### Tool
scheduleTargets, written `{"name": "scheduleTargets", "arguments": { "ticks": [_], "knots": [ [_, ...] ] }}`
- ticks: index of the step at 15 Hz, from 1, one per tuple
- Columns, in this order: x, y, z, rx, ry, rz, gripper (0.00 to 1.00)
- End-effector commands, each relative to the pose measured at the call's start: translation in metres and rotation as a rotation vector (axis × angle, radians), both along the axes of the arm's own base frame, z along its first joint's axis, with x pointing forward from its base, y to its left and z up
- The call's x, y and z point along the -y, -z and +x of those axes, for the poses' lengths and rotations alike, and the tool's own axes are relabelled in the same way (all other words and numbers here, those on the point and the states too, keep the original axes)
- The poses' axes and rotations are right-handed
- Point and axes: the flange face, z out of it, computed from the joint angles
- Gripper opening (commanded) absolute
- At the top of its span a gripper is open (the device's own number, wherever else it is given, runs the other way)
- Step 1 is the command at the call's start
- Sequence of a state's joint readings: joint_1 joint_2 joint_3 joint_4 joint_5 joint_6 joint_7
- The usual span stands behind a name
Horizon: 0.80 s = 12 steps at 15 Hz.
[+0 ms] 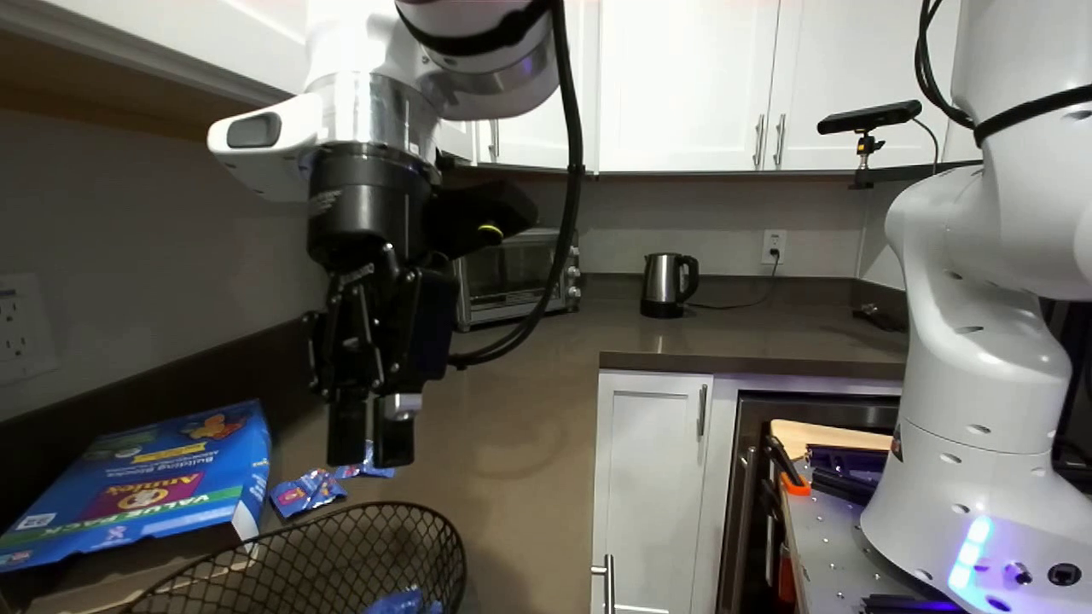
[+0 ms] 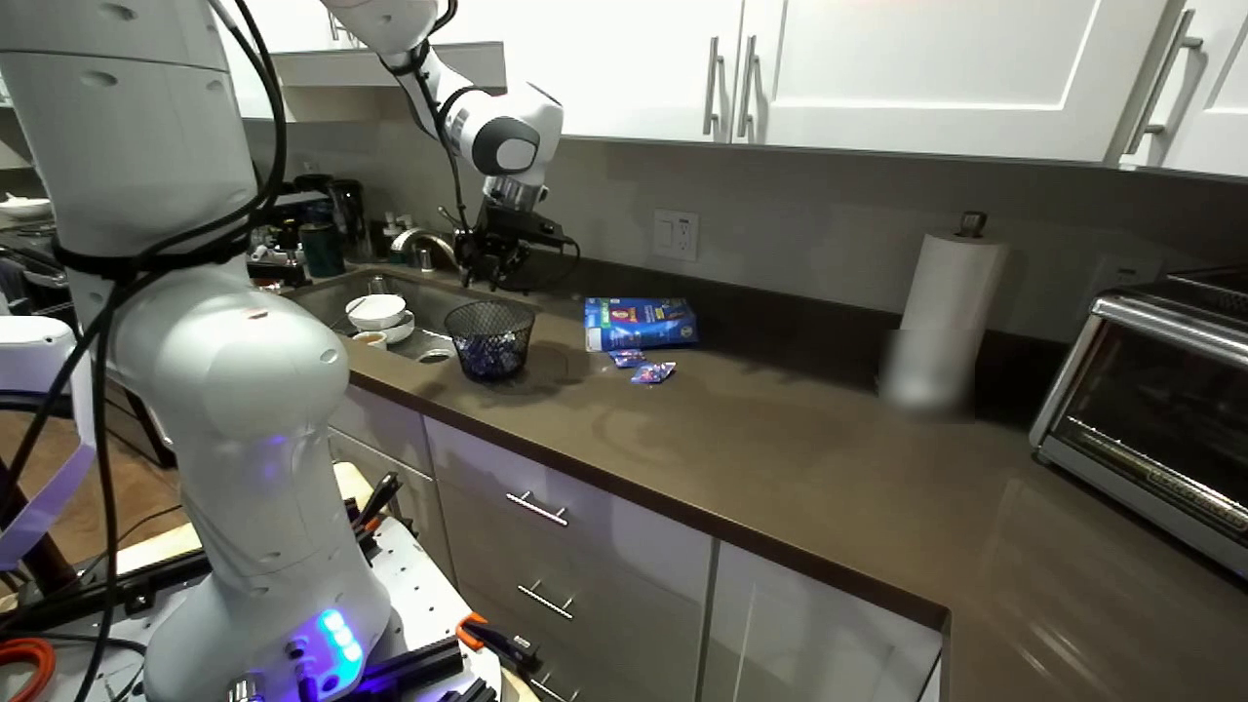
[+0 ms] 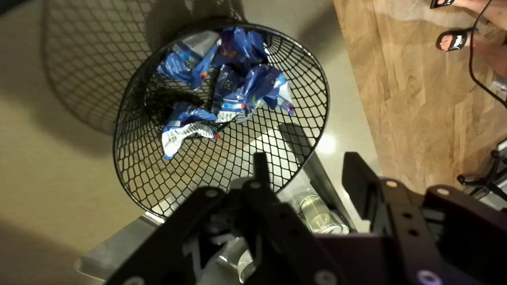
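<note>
Black basket [image 2: 492,320] near the box [image 2: 641,325], gripper [image 1: 371,439] spread and empty above it, I'd back off straight up so nothing snags

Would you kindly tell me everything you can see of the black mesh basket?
The black mesh basket is round and tapers toward its base, with a solid-looking dark rim and open, diamond-patterned walls that look like metal wire. It stands upright on the brown countertop, beside the sink. Several blue packets lie inside, below the rim, some of them against the mesh. The open jaws hang above it, apparently without touching it.
</note>
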<state>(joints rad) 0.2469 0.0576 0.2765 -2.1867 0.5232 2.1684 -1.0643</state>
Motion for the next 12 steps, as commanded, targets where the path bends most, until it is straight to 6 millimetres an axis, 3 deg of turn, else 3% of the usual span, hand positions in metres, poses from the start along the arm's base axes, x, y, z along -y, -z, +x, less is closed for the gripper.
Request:
{"name": "scheduleTargets", "arguments": {
  "ticks": [1, 4, 12],
  "knots": [
    [0.001, 0.000, 0.003, 0.002, -0.002, -0.003, 0.83],
    [0.010, 0.003, 0.009, -0.014, 0.073, -0.061, 0.99],
    [0.030, 0.017, 0.019, -0.081, 0.274, -0.269, 1.00]
  ]
}}
